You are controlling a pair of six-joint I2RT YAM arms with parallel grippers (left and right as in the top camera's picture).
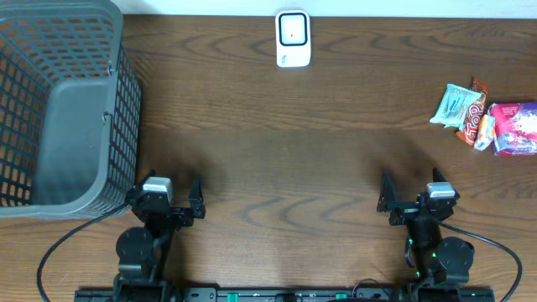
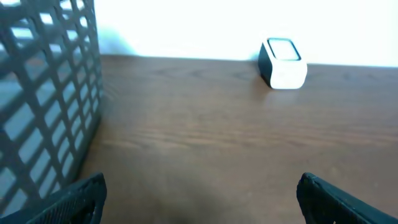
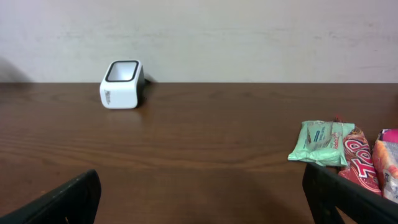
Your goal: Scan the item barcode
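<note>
The white barcode scanner (image 1: 293, 38) with a dark window stands at the far middle of the table; it also shows in the left wrist view (image 2: 283, 62) and the right wrist view (image 3: 122, 84). Four snack items lie at the right: a mint-green packet (image 1: 456, 105) (image 3: 321, 142), a brown-red packet, a small orange-and-white packet and a pink packet (image 1: 513, 128) (image 3: 388, 165). My left gripper (image 1: 164, 191) (image 2: 202, 186) is open and holds nothing, near the front edge. My right gripper (image 1: 418, 193) (image 3: 200, 180) is also open and holds nothing, well short of the packets.
A grey mesh basket (image 1: 84, 13) fills the left side, its wall close to my left gripper's left finger (image 2: 50, 93). Bare brown wood lies between the grippers and the scanner. A pale wall runs behind the table's far edge.
</note>
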